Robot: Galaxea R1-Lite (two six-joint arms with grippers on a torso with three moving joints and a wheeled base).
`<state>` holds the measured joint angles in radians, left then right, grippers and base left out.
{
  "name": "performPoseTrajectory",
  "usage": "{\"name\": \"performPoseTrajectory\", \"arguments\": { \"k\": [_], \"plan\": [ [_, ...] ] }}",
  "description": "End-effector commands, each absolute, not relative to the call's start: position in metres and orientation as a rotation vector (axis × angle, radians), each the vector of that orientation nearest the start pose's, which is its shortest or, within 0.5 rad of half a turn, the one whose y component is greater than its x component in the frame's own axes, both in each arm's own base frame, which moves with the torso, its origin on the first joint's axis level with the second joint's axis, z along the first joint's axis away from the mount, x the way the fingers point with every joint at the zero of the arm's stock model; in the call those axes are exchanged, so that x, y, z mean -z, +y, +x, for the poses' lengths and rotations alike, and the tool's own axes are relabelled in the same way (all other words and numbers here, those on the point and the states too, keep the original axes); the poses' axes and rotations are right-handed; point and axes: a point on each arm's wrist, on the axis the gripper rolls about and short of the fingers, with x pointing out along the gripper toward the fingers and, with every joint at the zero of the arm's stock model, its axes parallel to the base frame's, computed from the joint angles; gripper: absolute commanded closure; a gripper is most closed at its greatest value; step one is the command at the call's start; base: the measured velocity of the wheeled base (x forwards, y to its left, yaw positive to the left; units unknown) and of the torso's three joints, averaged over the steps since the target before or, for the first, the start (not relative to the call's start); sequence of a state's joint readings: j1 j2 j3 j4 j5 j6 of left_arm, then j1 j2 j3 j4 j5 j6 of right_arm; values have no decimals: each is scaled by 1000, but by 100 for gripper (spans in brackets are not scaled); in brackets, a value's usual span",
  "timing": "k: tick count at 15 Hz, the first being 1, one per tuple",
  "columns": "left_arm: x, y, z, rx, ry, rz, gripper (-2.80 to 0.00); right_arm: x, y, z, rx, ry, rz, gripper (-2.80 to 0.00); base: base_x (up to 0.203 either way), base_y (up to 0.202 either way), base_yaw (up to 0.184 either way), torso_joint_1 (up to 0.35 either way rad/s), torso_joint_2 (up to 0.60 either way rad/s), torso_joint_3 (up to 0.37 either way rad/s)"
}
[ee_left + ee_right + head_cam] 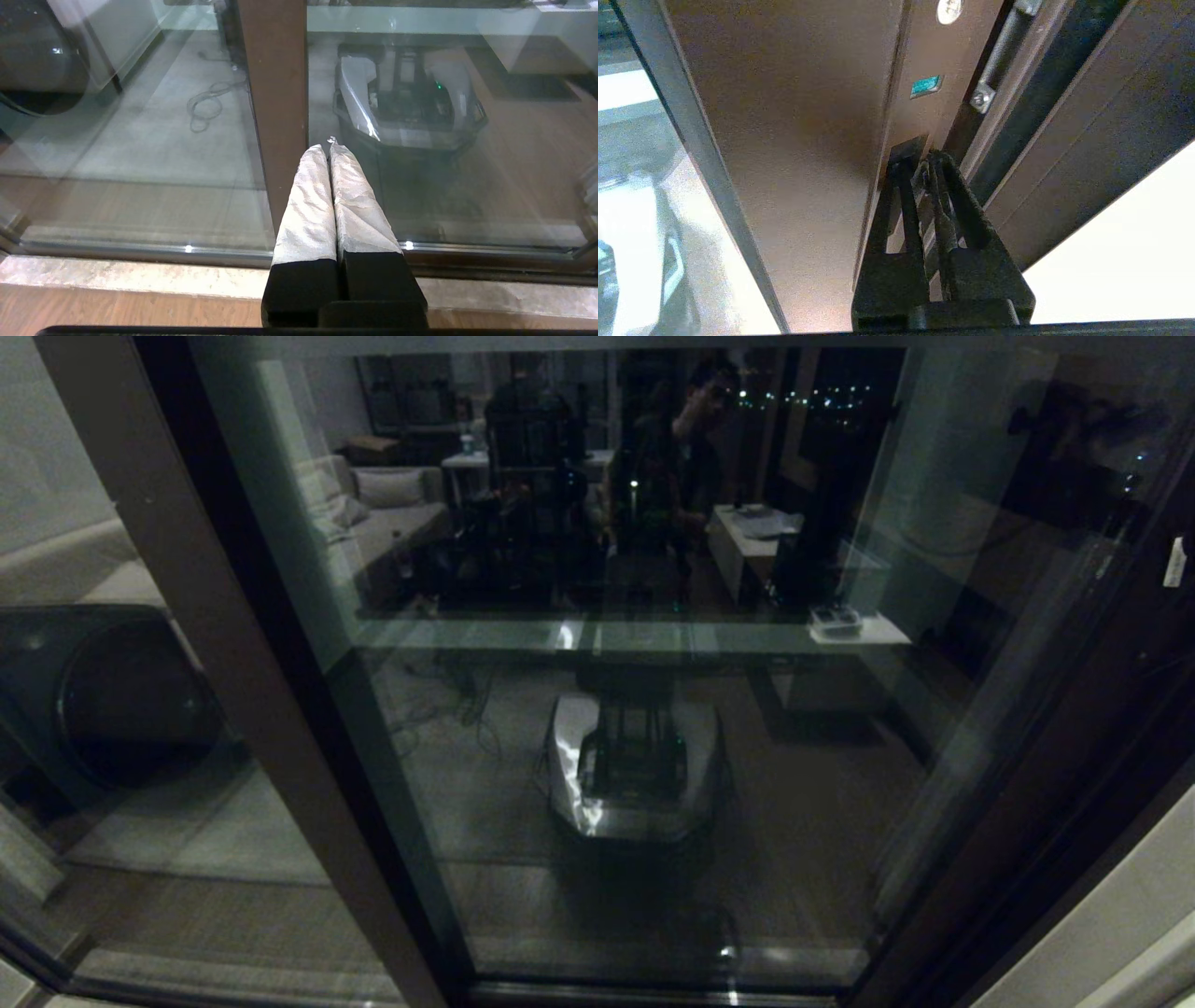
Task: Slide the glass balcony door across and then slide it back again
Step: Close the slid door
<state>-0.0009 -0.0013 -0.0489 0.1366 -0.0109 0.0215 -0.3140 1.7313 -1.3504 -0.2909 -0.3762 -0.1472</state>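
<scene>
The glass balcony door (653, 709) fills the middle of the head view as a tall reflective pane; its dark brown edge stile (1074, 728) runs down the right. In the right wrist view that stile (794, 116) is close up, and my right gripper (924, 161) is shut with its dark fingertips pressed together at a narrow dark recess (908, 147) in the stile's edge. My left gripper (327, 147) is shut on nothing, its white-wrapped fingers (308, 205) hanging low in front of a plain brown stile (275, 93). Neither gripper shows in the head view.
The plain brown stile (233, 663) of the left panel slants down the head view. A green sticker (926, 86), a white sticker (948, 9) and a bolted metal rod (994, 60) sit by the door edge. The bottom track (140, 252) and stone sill (117, 275) lie below.
</scene>
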Motion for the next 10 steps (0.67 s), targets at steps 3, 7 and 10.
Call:
{"name": "performPoseTrajectory", "arguments": {
  "k": [3, 7, 10],
  "plan": [
    [-75, 0, -27, 13, 87, 21, 0, -289, -125, 326, 708, 153, -144, 0, 0, 0, 0, 0, 0, 0],
    [-75, 0, -27, 13, 87, 21, 0, -289, -128, 326, 706, 152, -143, 0, 0, 0, 0, 0, 0, 0],
    [-75, 0, -27, 13, 87, 21, 0, -285, -135, 328, 719, 163, -142, 0, 0, 0, 0, 0, 0, 0]
  ]
}}
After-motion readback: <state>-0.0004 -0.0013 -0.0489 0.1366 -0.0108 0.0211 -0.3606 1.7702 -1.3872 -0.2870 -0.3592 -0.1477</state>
